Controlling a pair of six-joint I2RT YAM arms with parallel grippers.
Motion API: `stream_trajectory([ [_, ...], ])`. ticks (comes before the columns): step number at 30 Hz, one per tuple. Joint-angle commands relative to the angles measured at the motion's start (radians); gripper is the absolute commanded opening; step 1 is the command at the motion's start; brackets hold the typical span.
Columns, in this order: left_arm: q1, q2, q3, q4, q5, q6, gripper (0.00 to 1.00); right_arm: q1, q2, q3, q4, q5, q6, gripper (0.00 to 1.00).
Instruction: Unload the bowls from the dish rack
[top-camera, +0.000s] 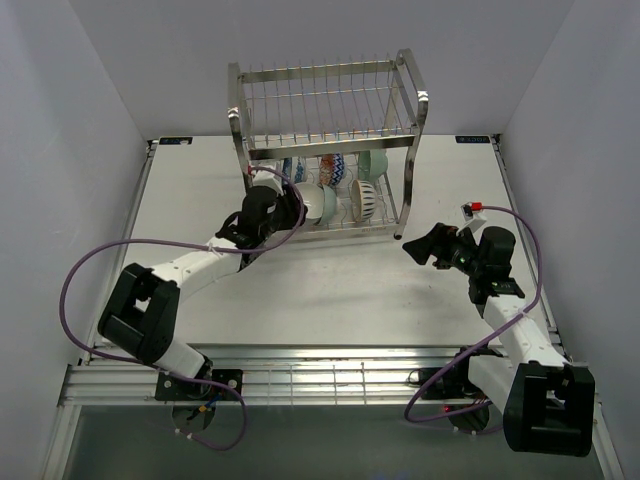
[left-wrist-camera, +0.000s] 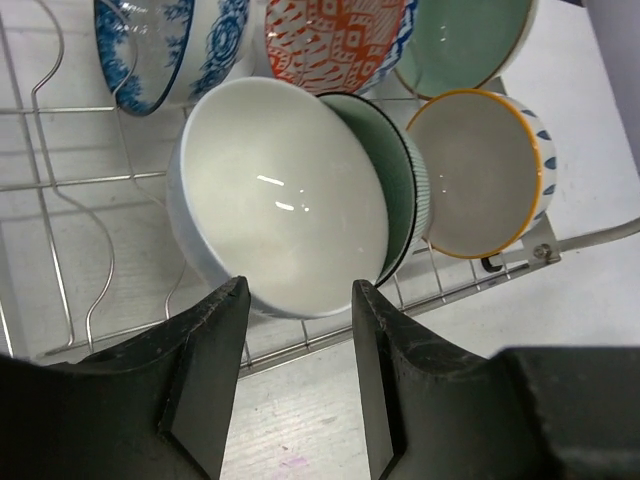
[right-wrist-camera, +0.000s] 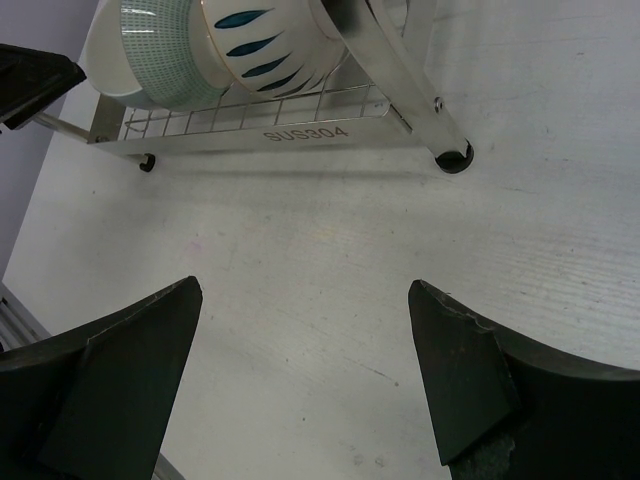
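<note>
The dish rack (top-camera: 325, 110) stands at the back of the table, and its lower tier holds several bowls on edge. In the left wrist view a plain white bowl (left-wrist-camera: 285, 200) is nearest, with a green ribbed bowl (left-wrist-camera: 400, 185) behind it and an orange-rimmed bowl (left-wrist-camera: 475, 175) to the right. Behind them sit a blue-and-white bowl (left-wrist-camera: 170, 45), a red patterned bowl (left-wrist-camera: 335, 35) and a mint green bowl (left-wrist-camera: 465, 40). My left gripper (left-wrist-camera: 298, 300) is open, its tips just under the white bowl's lower rim, holding nothing. My right gripper (right-wrist-camera: 300, 300) is open over bare table, right of the rack.
The rack's chrome foot (right-wrist-camera: 455, 158) and its base rail (right-wrist-camera: 300, 135) lie ahead of the right gripper. The rack's wire floor (left-wrist-camera: 60, 200) stretches left of the white bowl. White walls close in the table on both sides and at the back.
</note>
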Motion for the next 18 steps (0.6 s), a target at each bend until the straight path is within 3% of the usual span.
stream_trajectory([
  [1, -0.016, -0.024, 0.038, -0.127, -0.132, -0.029, 0.56, -0.001, -0.022, -0.004, 0.007, 0.001, 0.003, 0.90],
  [18, -0.018, 0.054, 0.142, -0.218, -0.206, -0.070, 0.60, -0.001, -0.017, -0.009, 0.018, -0.015, 0.018, 0.90],
])
